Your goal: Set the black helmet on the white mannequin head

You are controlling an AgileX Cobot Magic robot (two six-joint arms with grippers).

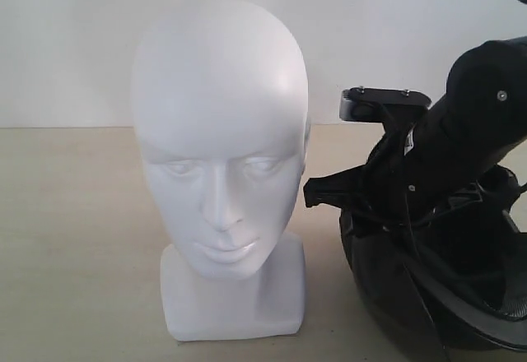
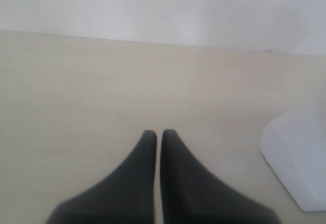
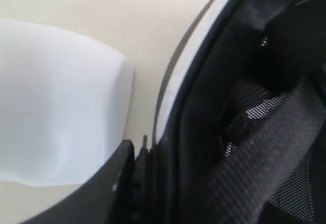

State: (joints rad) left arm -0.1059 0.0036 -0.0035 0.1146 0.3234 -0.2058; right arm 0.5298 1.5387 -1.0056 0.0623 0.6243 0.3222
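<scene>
helmet: black helmet [image 1: 375,284] is seen at lower right of the exterior frame, resting on the desk [image 1: 74,255] opening-up, not yet on the head.
head: white mannequin head [image 1: 218,132] is stood upright at centre, just beside the helmet, with a gap seen between them.
right gripper [image 3: 147,152]: one finger is pressed to the outside of the rim [image 3: 178,96]; the other is hidden inside the shell, so a firm clamp cannot be told.
left gripper [image 2: 158,132]: clenched on nothing, held over bare desk.
handling: shell is judged stiff and fairly heavy; tilt is expected from a one-sided rim hold.
hold: padded rim is judged best; chin strap [image 3: 244,183] is soft and may snag.
</scene>
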